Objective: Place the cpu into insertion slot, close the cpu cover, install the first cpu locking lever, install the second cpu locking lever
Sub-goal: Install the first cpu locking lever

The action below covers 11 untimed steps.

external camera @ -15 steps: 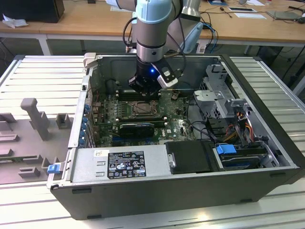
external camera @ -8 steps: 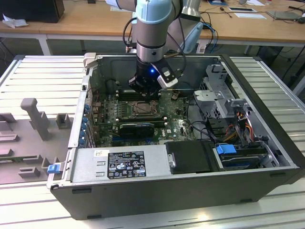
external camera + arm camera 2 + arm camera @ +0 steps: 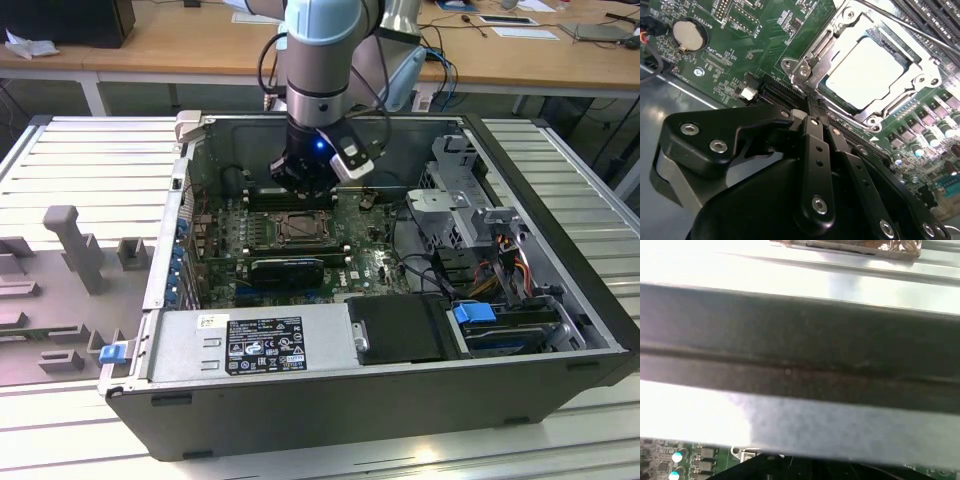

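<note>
Black label [image 3: 265, 343] with white print and symbols on grey power supply housing [image 3: 180, 350], exterior view: print too small to read. Small pale sticker [image 3: 212, 322] just beside it: unreadable. White silkscreen marks across green circuit board [image 3: 765, 45], some beside coin battery [image 3: 689, 34], second wrist view: too fine to read with certainty

the cpu [image 3: 871, 74], a pale silver-grey square, lay flat in the insertion slot [image 3: 905, 101] on the green board. the cpu cover [image 3: 827, 47], a thin silver metal frame with a square cut-out, lay closed around it, the chip's face showing through the opening.
</note>
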{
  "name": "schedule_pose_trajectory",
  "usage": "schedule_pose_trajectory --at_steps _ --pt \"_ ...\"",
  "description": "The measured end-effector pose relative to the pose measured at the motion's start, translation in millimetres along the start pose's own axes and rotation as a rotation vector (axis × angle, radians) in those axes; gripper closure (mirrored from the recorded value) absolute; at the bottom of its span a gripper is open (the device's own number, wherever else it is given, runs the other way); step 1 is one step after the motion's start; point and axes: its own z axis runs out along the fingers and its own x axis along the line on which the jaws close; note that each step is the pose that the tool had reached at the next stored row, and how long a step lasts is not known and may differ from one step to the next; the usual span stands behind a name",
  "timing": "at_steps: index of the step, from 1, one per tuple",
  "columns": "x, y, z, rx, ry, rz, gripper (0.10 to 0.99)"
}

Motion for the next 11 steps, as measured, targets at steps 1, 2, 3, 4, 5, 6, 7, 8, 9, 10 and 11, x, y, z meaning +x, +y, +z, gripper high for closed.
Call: schedule_pose_trajectory --at_steps 1,2,3,4,5,6,7,8,9,10,11 --pt "-0.1 0.2 -2.3 0.0 0.0 0.0 0.98" --pt "-0.2 0.6 -5.7 0.0 0.0001 0.0 0.98" --pt "-0.2 0.7 -6.6 0.0 0.0001 0.0 0.98" --pt "-0.2 0.7 -6.5 0.0 -0.0001 0.0 0.98" --pt "-0.1 0.3 -6.6 0.0 0.0 0.0 0.98" --pt "0.0 -0.8 -6.7 0.0 0.0 0.0 0.98" --pt "0.1 -1.6 -6.8 0.0 0.0001 0.0 0.98" --pt "0.1 -2.5 -6.9 0.0 0.0 0.0 0.98" --pt "0.2 -3.1 -7.0 0.0 0.0 0.0 0.98" --pt "0.3 -3.6 -7.0 0.0 0.0001 0.0 0.98" --pt "0.3 -4.0 -7.1 0.0 0.0001 0.0 0.98"
